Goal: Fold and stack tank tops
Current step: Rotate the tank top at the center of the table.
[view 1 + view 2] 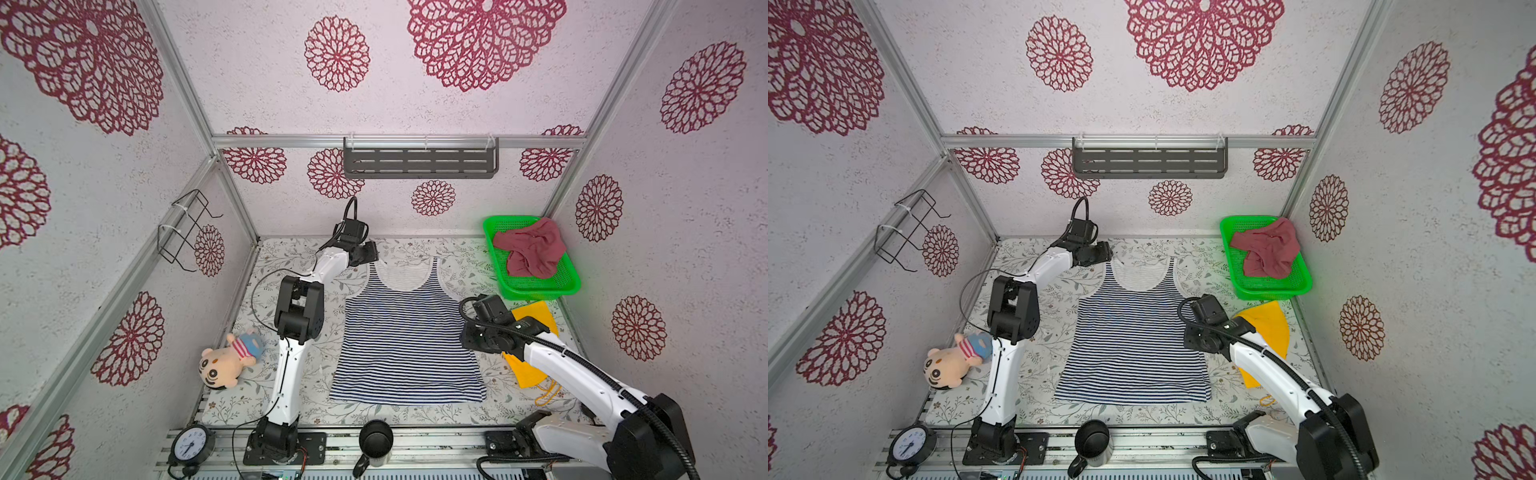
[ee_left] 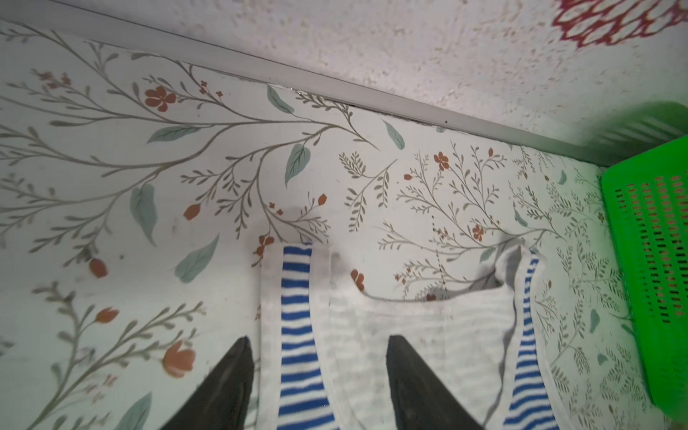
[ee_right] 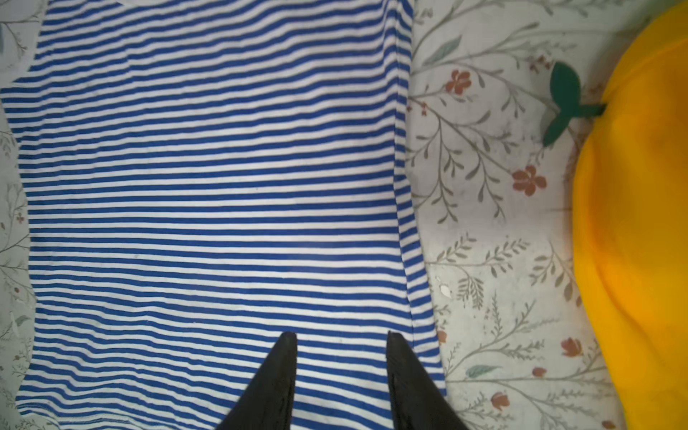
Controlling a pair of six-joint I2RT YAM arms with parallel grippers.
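Floral tabletop (image 1: 374, 411): green basket (image 1: 536, 293) holds maroon tank top (image 1: 532, 249).

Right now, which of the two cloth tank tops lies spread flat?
The navy-and-white striped cloth tank top: it lies flat on the floral table, while the plain dusty-red cloth tank top sits crumpled in the green plastic basket.

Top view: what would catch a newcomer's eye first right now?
The striped tank top, spread flat in the middle of the table. Next, the maroon tank top crumpled in the green basket at the far right corner, and the yellow cloth beside the striped one, partly under the right arm.
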